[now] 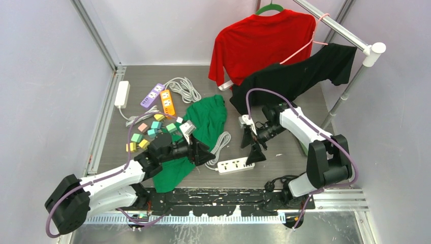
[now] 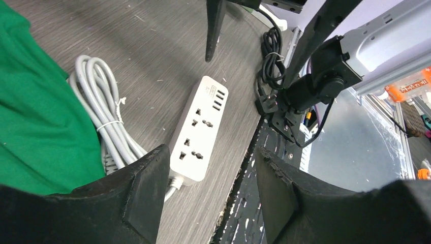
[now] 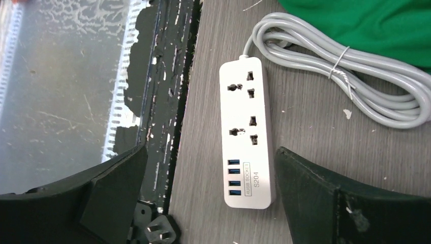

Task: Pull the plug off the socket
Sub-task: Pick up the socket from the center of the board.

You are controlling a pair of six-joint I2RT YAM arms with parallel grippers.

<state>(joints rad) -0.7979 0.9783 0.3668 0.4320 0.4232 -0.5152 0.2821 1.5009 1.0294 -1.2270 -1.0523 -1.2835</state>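
With the power strip [image 3: 247,137] lying unplugged beneath the open, empty left gripper [image 2: 211,152] and right gripper [image 3: 208,152], the right should be lowered to the strip and closed, the left kept where it is.

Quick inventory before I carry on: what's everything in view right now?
white power strip: one, white, front edge, sockets empty
black plug: one, black, front edge, apart from strip
tied cord: one, grey, beside strip
green shirt: one, green, centre
purple power strip: one, purple, back left
orange power strip: one, orange, beside purple
coiled cord: one, grey, back
white box: one, white, far left
small blocks: several, mixed colours, left
red shirt: one, red, hanging at back
black shirt: one, black, hanging back right
left gripper: one, black, open, near strip
right gripper: one, black, open, above strip
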